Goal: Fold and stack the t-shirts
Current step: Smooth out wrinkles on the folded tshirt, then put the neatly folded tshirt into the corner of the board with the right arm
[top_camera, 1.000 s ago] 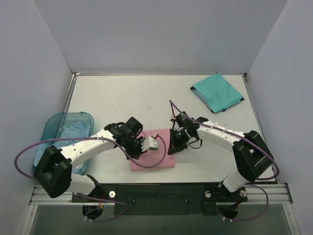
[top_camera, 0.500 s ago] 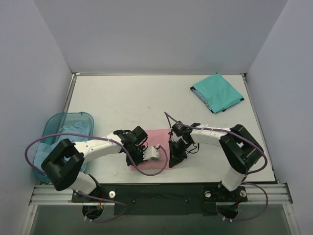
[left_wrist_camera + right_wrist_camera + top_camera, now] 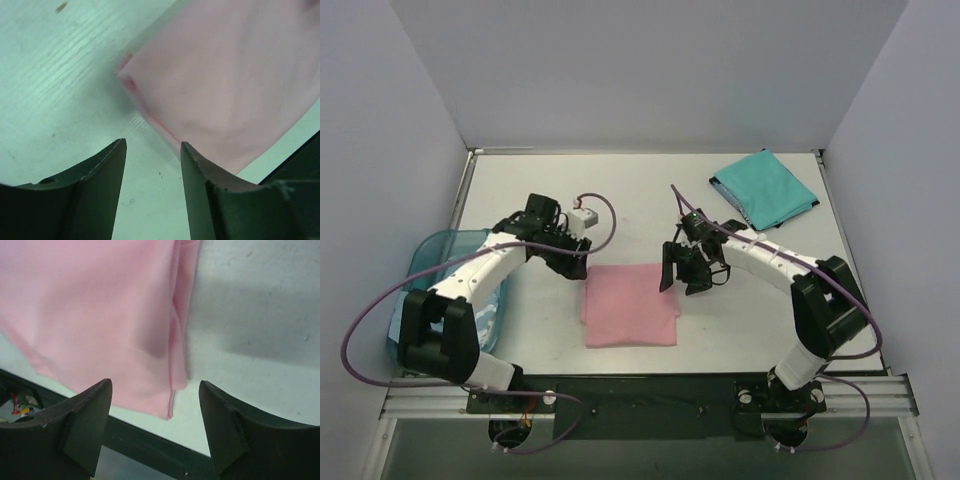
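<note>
The pink t-shirt [image 3: 630, 305] lies flat on the table [image 3: 530, 190] as a folded rectangle in the lower centre of the top view. The teal t-shirt [image 3: 763, 188] is already folded in the upper right, well apart. The pale blue t-shirt [image 3: 470, 272] sits in the basket [image 3: 420, 258] at the left edge.

My left end effector [image 3: 152, 150] hovers over bare table just beside the upper left corner of the pink one. Its fingers are parted with nothing between them. My right end effector [image 3: 155, 390] is spread wide and also empty. It is above the right edge of the pink cloth, where the layers overlap.

I judge this shirt as very light, soft and limp. It will sag and open if I lift it from one point only. The layers can also slide on each other. I would pinch it at the two side edges near the corners, through all layers together. From the wrist views I cannot say surely how many layers are at each edge.
</note>
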You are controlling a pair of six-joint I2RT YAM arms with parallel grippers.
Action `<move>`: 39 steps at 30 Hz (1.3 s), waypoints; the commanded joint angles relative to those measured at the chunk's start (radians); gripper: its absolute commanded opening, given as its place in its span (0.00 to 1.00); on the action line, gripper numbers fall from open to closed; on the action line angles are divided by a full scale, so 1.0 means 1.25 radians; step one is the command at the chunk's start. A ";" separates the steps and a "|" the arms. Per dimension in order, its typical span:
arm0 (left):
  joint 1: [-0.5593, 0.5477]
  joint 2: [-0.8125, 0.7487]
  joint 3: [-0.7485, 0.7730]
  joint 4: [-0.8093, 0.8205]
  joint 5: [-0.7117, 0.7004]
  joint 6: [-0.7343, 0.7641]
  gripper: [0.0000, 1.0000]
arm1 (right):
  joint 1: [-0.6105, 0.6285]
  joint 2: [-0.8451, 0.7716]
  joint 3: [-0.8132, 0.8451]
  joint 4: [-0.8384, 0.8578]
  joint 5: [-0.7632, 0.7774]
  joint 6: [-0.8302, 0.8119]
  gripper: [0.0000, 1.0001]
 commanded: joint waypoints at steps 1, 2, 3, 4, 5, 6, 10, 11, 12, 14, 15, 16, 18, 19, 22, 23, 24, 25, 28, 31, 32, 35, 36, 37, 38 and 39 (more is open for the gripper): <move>0.098 0.080 0.001 0.003 0.075 -0.200 0.60 | -0.024 0.106 0.005 0.024 -0.001 -0.018 0.66; 0.113 0.089 -0.002 0.002 0.085 -0.207 0.60 | -0.028 0.114 -0.001 0.053 -0.013 -0.015 0.65; 0.116 0.101 -0.006 0.006 0.091 -0.222 0.61 | -0.035 0.126 -0.016 0.068 -0.022 -0.009 0.65; 0.117 0.102 -0.023 0.025 0.111 -0.231 0.61 | -0.039 0.132 -0.021 0.091 -0.043 -0.007 0.64; 0.116 0.097 -0.038 0.042 0.124 -0.238 0.61 | -0.040 0.141 -0.035 0.107 -0.052 0.004 0.64; 0.116 0.086 -0.072 0.083 0.152 -0.272 0.61 | -0.040 0.143 -0.043 0.146 -0.079 0.009 0.64; 0.111 0.072 -0.163 0.192 0.205 -0.363 0.64 | -0.040 0.156 -0.096 0.239 -0.122 0.059 0.64; 0.111 0.075 -0.179 0.204 0.209 -0.373 0.64 | -0.039 0.163 -0.107 0.250 -0.130 0.064 0.64; 0.112 0.089 -0.184 0.222 0.213 -0.386 0.64 | -0.040 0.169 -0.112 0.263 -0.134 0.068 0.63; 0.109 0.127 -0.182 0.230 0.232 -0.396 0.61 | -0.040 0.190 -0.112 0.271 -0.144 0.069 0.62; 0.111 0.140 -0.172 0.230 0.241 -0.397 0.59 | -0.040 0.195 -0.112 0.273 -0.148 0.068 0.61; 0.109 0.172 -0.167 0.228 0.259 -0.397 0.56 | -0.041 0.201 -0.106 0.275 -0.150 0.066 0.61; 0.111 0.217 -0.154 0.223 0.281 -0.398 0.49 | -0.044 0.208 -0.099 0.276 -0.157 0.064 0.58; 0.111 0.231 -0.143 0.222 0.289 -0.398 0.45 | -0.045 0.211 -0.096 0.275 -0.163 0.065 0.53; 0.109 0.270 -0.133 0.214 0.308 -0.394 0.38 | -0.049 0.218 -0.087 0.290 -0.179 0.070 0.38; 0.111 0.276 -0.133 0.216 0.313 -0.396 0.38 | -0.050 0.221 -0.085 0.292 -0.181 0.072 0.28; 0.109 0.278 -0.133 0.217 0.316 -0.397 0.37 | -0.051 0.223 -0.080 0.291 -0.185 0.076 0.23; 0.109 0.280 -0.133 0.217 0.316 -0.396 0.36 | -0.052 0.224 -0.078 0.295 -0.187 0.077 0.15; 0.117 0.274 -0.127 0.210 0.306 -0.389 0.38 | -0.055 0.227 -0.053 0.278 -0.190 0.066 0.00; 0.120 0.254 -0.096 0.168 0.253 -0.358 0.53 | -0.058 0.228 0.029 0.153 -0.149 -0.020 0.00; 0.124 0.252 -0.075 0.157 0.242 -0.348 0.55 | -0.060 0.232 0.058 0.117 -0.109 -0.044 0.00; 0.135 0.235 -0.031 0.118 0.149 -0.311 0.61 | -0.062 0.251 0.191 -0.068 -0.032 -0.180 0.00; 0.150 0.231 -0.017 0.111 0.118 -0.305 0.61 | -0.062 0.261 0.214 -0.104 0.011 -0.211 0.00; 0.157 0.221 -0.012 0.103 0.108 -0.296 0.61 | -0.062 0.273 0.263 -0.159 0.038 -0.255 0.00; 0.177 0.214 -0.004 0.100 0.084 -0.291 0.61 | -0.062 0.278 0.282 -0.201 0.079 -0.282 0.00; 0.195 0.204 -0.001 0.097 0.075 -0.285 0.62 | -0.067 0.289 0.323 -0.223 0.108 -0.320 0.00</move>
